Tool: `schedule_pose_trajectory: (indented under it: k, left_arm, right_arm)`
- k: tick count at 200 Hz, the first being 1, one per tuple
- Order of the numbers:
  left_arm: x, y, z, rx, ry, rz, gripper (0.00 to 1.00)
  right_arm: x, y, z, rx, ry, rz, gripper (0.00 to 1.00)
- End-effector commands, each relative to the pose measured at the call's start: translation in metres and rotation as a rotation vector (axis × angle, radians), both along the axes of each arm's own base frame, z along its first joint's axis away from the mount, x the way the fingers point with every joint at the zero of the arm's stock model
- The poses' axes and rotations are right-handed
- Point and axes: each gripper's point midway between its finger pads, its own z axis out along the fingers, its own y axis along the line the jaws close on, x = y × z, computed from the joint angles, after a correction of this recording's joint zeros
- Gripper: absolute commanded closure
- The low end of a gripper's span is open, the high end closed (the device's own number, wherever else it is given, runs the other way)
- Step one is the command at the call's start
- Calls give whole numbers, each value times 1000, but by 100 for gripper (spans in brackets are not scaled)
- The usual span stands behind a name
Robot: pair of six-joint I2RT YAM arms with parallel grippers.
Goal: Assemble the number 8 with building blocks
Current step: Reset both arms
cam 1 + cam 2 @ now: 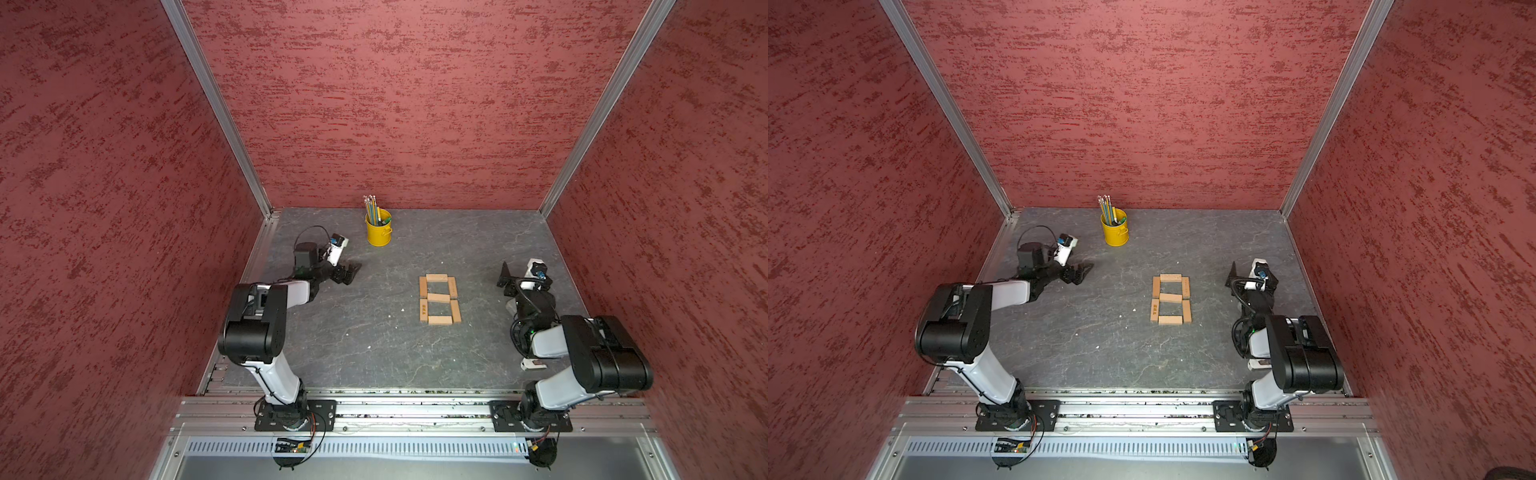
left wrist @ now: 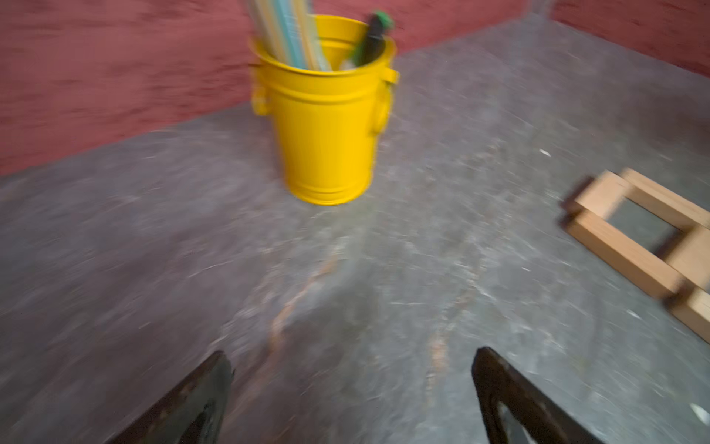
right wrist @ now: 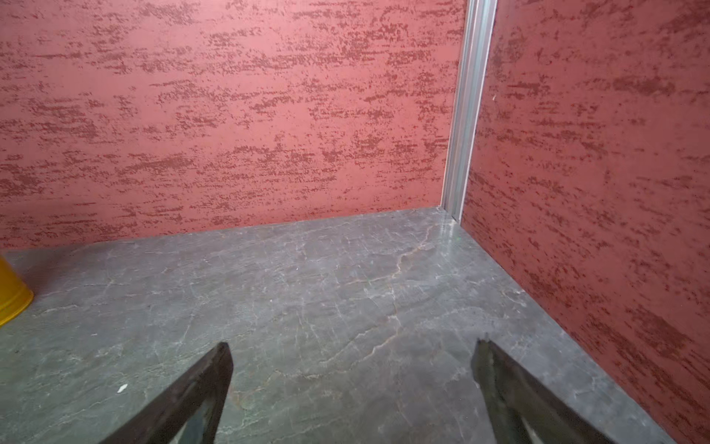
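Open slab point(image 1: 399, 264) between bucket point(image 1: 378, 232) and number 8 point(image 1: 438, 297)

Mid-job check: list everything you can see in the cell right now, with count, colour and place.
blocks: seven, tan, flat on the table, forming the 8, between the arms and nearer the right one
bucket: one, yellow, upright near the back wall
pencils: a bunch, mixed colours, standing in the bucket
table: one, grey, marbled
walls: three, red, at the table's back and sides
rail: one, silver, along the front edge
arms: two, black and white, mounted on the rail
left gripper: black, open, empty, facing the bucket
right gripper: black, open, empty, right of the blocks
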Motion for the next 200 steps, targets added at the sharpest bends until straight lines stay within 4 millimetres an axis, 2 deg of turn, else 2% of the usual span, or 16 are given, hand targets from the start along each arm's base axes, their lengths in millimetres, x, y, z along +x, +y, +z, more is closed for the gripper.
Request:
schedule_pose_trajectory:
  k: [1, 17, 30, 54, 66, 74, 87, 95, 108, 118, 140, 164, 171, 180, 200]
  left_arm:
    - [12, 43, 46, -107, -218, 256, 1]
    - [3, 37, 34, -57, -174, 245, 0]
    - [-4, 39, 38, -65, -220, 264, 1]
    - [-19, 70, 46, -112, -319, 456, 1]
    - [-18, 84, 46, -110, -325, 534, 0]
    - [-18, 81, 57, -77, -348, 522, 1]
    - [-18, 76, 85, -18, -365, 518, 1]
    - [-15, 72, 89, 13, -300, 493, 1]
    - [-18, 69, 74, 70, -159, 453, 1]
    - [-30, 79, 62, 74, -133, 495, 1]
    - [-59, 88, 76, -19, -243, 521, 1]
    - [-74, 87, 71, -109, -216, 500, 1]
    - [-76, 84, 64, -137, -203, 482, 1]
    - [-76, 83, 46, -153, -189, 480, 1]
    - [-60, 76, 26, -139, -203, 440, 1]
  right_arm:
    - [1, 5, -3, 5, 11, 25, 1]
    - [1, 5, -3, 6, 13, 24, 1]
    - [1, 5, -3, 7, 13, 23, 1]
    - [1, 5, -3, 6, 13, 24, 1]
    - [1, 5, -3, 6, 12, 25, 1]
    - [1, 5, -3, 7, 12, 24, 1]
    - [1, 5, -4, 6, 14, 24, 1]
    - [1, 5, -3, 7, 14, 25, 1]
    - [1, 5, -3, 7, 13, 25, 1]
    - [1, 5, -3, 6, 13, 24, 1]
    - [1, 5, -3, 6, 14, 25, 1]
    - [1, 5, -4, 7, 14, 23, 1]
    - [1, 5, -3, 6, 13, 23, 1]
    - [1, 5, -3, 6, 14, 25, 1]
    - [1, 5, -3, 7, 14, 23, 1]
